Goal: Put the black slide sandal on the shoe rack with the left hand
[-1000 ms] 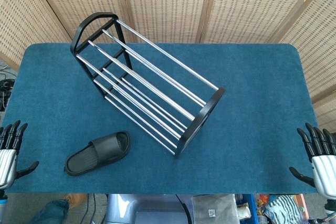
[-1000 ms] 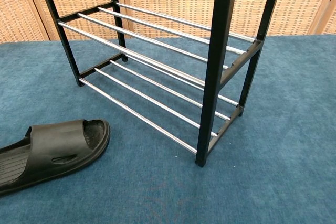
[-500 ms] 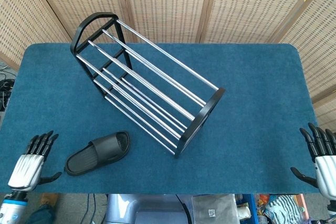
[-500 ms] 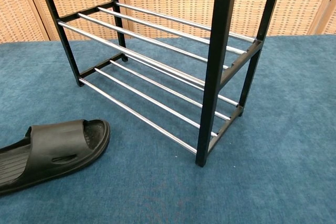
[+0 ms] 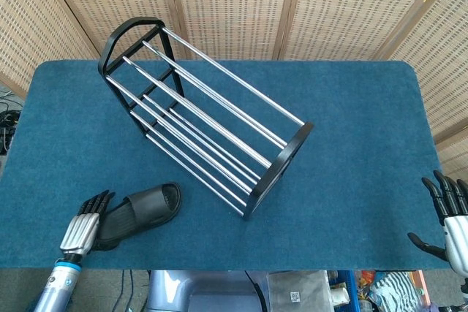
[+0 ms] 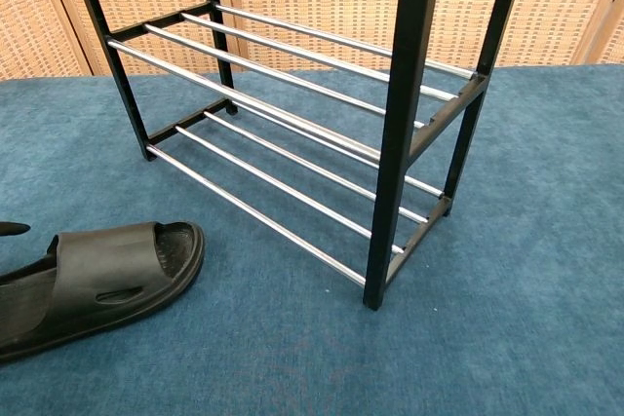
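The black slide sandal [image 5: 143, 210] [image 6: 97, 280] lies flat on the blue table top, front left of the rack, toe toward it. My left hand [image 5: 86, 222] hovers over the sandal's heel end with fingers spread, holding nothing; whether it touches the sandal is unclear. In the chest view only a dark fingertip [image 6: 12, 229] shows at the left edge. The black shoe rack [image 5: 205, 118] [image 6: 322, 124] with chrome bars stands diagonally across the table's middle, its shelves bare. My right hand [image 5: 452, 213] stays open at the far right edge of the table.
The blue carpeted table top [image 5: 351, 144] reaches wicker screens [image 5: 234, 5] at the back. Bare surface lies between the sandal and the rack's lower bars [image 6: 263, 202].
My left hand has swung from the table's left edge rightward to the sandal's heel. The right hand has barely moved. Sandal and rack have not moved.
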Robot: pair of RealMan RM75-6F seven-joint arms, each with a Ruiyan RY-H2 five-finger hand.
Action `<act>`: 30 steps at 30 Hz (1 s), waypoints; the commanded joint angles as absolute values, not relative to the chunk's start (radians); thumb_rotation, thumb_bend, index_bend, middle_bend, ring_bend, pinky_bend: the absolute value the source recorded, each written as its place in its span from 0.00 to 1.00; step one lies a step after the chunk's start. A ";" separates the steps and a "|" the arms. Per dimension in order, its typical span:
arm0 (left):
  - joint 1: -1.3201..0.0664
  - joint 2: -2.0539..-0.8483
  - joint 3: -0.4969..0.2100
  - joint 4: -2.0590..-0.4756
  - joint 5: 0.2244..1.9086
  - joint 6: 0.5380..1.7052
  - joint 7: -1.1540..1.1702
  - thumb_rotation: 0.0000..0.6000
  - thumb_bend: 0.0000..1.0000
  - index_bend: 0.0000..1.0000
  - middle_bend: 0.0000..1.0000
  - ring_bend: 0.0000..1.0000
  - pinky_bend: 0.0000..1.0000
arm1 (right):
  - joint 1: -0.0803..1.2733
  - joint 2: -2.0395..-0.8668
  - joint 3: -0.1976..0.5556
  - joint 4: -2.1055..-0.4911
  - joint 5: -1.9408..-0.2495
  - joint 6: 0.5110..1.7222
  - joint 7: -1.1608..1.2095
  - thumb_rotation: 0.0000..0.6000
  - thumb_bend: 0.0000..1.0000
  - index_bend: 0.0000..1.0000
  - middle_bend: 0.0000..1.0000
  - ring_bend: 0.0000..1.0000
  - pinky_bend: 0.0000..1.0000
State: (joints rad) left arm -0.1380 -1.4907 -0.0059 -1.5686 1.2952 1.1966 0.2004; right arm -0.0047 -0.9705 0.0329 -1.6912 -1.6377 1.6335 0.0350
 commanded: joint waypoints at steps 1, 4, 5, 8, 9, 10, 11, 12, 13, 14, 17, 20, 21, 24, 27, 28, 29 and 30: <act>-0.146 -1.521 -0.021 -1.551 1.266 1.184 0.217 1.00 0.06 0.00 0.00 0.00 0.13 | -0.004 -0.969 0.033 -1.691 -1.638 1.633 0.039 1.00 0.00 0.00 0.00 0.00 0.00; -0.152 -1.536 -0.022 -1.545 1.251 1.179 0.239 1.00 0.06 0.00 0.00 0.03 0.18 | -0.003 -0.968 0.031 -1.691 -1.640 1.628 0.043 1.00 0.00 0.00 0.00 0.00 0.00; -0.154 -1.541 -0.024 -1.544 1.242 1.176 0.245 1.00 0.06 0.00 0.02 0.05 0.21 | -0.003 -0.967 0.031 -1.691 -1.640 1.628 0.045 1.00 0.00 0.00 0.00 0.00 0.00; -0.159 -1.553 -0.030 -1.540 1.224 1.173 0.254 1.00 0.06 0.05 0.12 0.15 0.31 | -0.004 -0.966 0.029 -1.692 -1.643 1.628 0.049 1.00 0.00 0.00 0.00 0.00 0.00; -0.159 -1.558 -0.033 -1.537 1.223 1.177 0.254 1.00 0.07 0.08 0.16 0.18 0.34 | -0.004 -0.966 0.029 -1.692 -1.644 1.628 0.051 1.00 0.00 0.00 0.00 0.00 0.00; -0.160 -1.561 -0.035 -1.535 1.223 1.179 0.251 1.00 0.09 0.14 0.21 0.22 0.37 | -0.004 -0.965 0.029 -1.692 -1.643 1.628 0.052 1.00 0.00 0.00 0.00 0.00 0.00; -0.159 -1.564 -0.036 -1.532 1.227 1.186 0.246 1.00 0.13 0.20 0.26 0.26 0.40 | -0.004 -0.964 0.029 -1.691 -1.643 1.627 0.054 1.00 0.00 0.00 0.00 0.00 0.00; -0.159 -1.568 -0.037 -1.527 1.231 1.195 0.249 1.00 0.16 0.25 0.29 0.29 0.42 | -0.003 -0.964 0.029 -1.691 -1.642 1.625 0.056 1.00 0.00 0.00 0.00 0.00 0.00; -0.159 -1.571 -0.035 -1.523 1.233 1.199 0.253 1.00 0.21 0.31 0.33 0.32 0.44 | -0.003 -0.964 0.028 -1.691 -1.642 1.623 0.057 1.00 0.00 0.00 0.00 0.00 0.00; -0.158 -1.574 -0.035 -1.519 1.236 1.204 0.254 1.00 0.25 0.37 0.36 0.35 0.46 | -0.002 -0.963 0.027 -1.691 -1.642 1.621 0.059 1.00 0.00 0.00 0.00 0.00 0.00; -0.156 -1.580 -0.031 -1.506 1.254 1.220 0.242 1.00 0.34 0.45 0.42 0.39 0.49 | 0.001 -0.961 0.025 -1.692 -1.644 1.613 0.063 1.00 0.00 0.00 0.00 0.00 0.00; -0.151 -1.582 -0.027 -1.493 1.282 1.244 0.217 1.00 0.39 0.48 0.44 0.40 0.50 | 0.002 -0.961 0.024 -1.692 -1.644 1.610 0.062 1.00 0.00 0.00 0.00 0.00 0.00; -0.149 -1.582 -0.027 -1.493 1.292 1.255 0.209 1.00 0.39 0.49 0.45 0.40 0.50 | 0.002 -0.962 0.024 -1.692 -1.644 1.609 0.061 1.00 0.00 0.00 0.00 0.00 0.00; -0.142 -1.578 -0.027 -1.494 1.319 1.285 0.181 1.00 0.40 0.50 0.46 0.41 0.50 | 0.002 -0.962 0.023 -1.693 -1.644 1.607 0.059 1.00 0.00 0.00 0.00 0.00 0.00; -0.134 -1.562 -0.025 -1.497 1.345 1.311 0.148 1.00 0.40 0.50 0.46 0.41 0.50 | 0.002 -0.963 0.023 -1.694 -1.643 1.607 0.056 1.00 0.00 0.00 0.00 0.00 0.00; -0.131 -1.555 -0.023 -1.498 1.354 1.320 0.138 1.00 0.40 0.50 0.46 0.41 0.50 | 0.002 -0.963 0.023 -1.694 -1.643 1.606 0.056 1.00 0.00 0.00 0.00 0.00 0.00; -0.126 -1.543 -0.020 -1.500 1.366 1.333 0.121 1.00 0.40 0.50 0.46 0.41 0.50 | 0.002 -0.963 0.023 -1.695 -1.641 1.605 0.054 1.00 0.00 0.00 0.00 0.00 0.00; -0.123 -1.536 -0.018 -1.501 1.374 1.341 0.110 1.00 0.40 0.50 0.46 0.41 0.50 | 0.002 -0.963 0.023 -1.695 -1.640 1.605 0.053 1.00 0.00 0.00 0.00 0.00 0.00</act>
State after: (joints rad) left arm -0.1320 -1.5535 -0.0229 -1.4975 1.3547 1.3209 0.1333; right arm 0.0020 -0.9628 0.0228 -1.6953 -1.6407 1.6046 0.0535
